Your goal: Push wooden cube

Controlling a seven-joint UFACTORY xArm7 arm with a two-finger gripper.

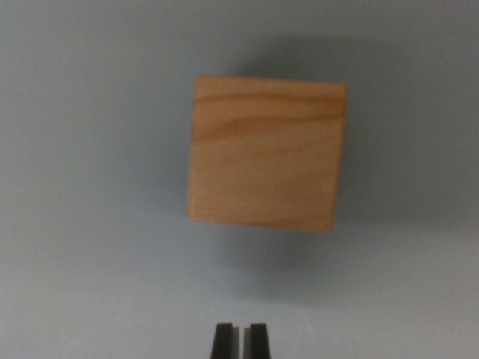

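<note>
Wrist view, unmarked wooden cube (266, 152), hand (240, 340) nearly closed below

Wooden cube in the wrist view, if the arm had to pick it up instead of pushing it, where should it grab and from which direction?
Probably across the wooden cube's two flat side faces, at the wrist view's left and right, coming straight down from above. Those faces look parallel and nothing on the grey surface crowds them. The gripper sits nearly shut below the cube without touching it, so it would have to open much wider first.
</note>
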